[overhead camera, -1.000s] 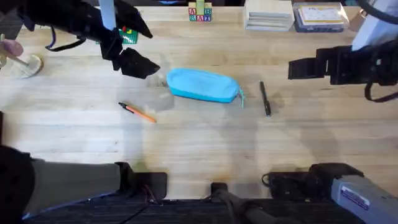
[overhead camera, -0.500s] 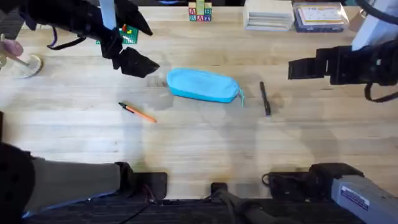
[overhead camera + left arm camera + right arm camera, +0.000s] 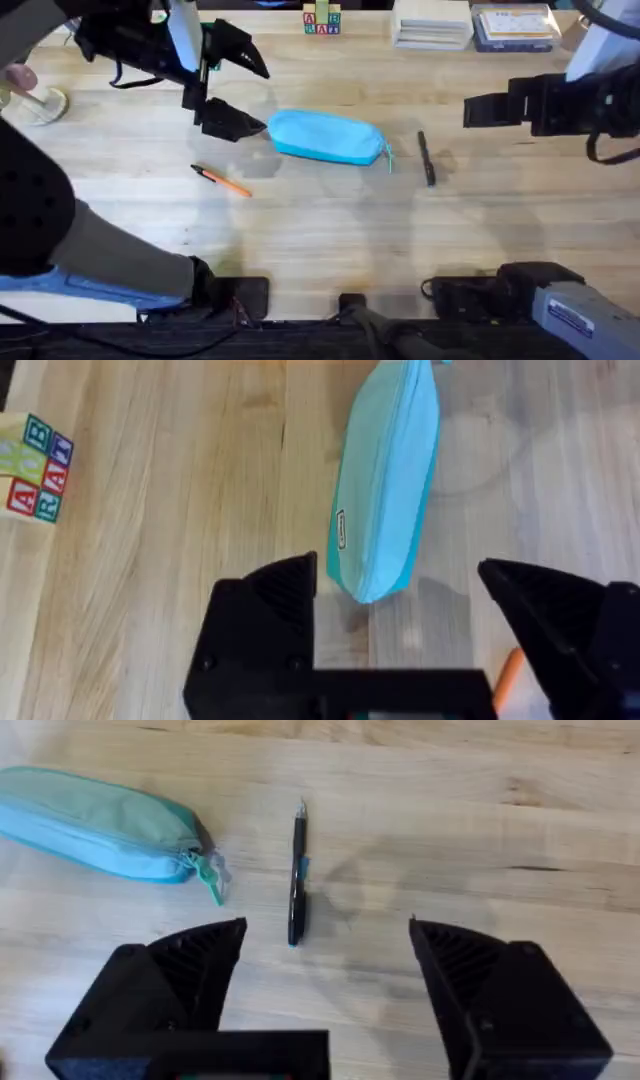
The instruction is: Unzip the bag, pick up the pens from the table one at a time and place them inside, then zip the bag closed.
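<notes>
My left gripper hovering fingers apart at the light-blue oblong fabric pouch, pouch lying lengthwise across the table, right gripper hanging spread above the slim black pen.

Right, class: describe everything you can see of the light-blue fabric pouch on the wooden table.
The light-blue oblong soft fabric pouch lies flat on the light wooden plank table, its zipper closed along the top, with a small pull tab hanging at the end nearest the black pen. A small label sits near its other end, where the open left gripper hovers. Nothing touches it.
</notes>
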Motion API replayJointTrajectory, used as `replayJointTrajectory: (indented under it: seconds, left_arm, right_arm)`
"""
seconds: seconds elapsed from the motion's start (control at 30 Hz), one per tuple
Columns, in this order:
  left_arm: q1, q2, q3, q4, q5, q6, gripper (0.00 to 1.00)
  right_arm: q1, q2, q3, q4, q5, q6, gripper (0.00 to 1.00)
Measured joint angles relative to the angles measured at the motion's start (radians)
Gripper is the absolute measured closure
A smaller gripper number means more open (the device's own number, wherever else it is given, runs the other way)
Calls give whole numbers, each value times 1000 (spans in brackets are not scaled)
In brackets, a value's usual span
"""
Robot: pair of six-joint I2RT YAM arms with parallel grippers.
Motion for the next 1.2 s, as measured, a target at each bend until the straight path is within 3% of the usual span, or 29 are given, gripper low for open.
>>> replayJointTrajectory:
  seconds: [0.4,0.97,1.2]
  left_arm:
    - [29,146,0,0,120,123,10]
    - [29,276,3,0,160,139,8]
    - [-18,279,3,1,162,140,7]
  right_arm:
    - [0,0,0,0,0,0,5]
    - [0,0,0,0,0,0,4]
    - [0,0,0,0,0,0,4]
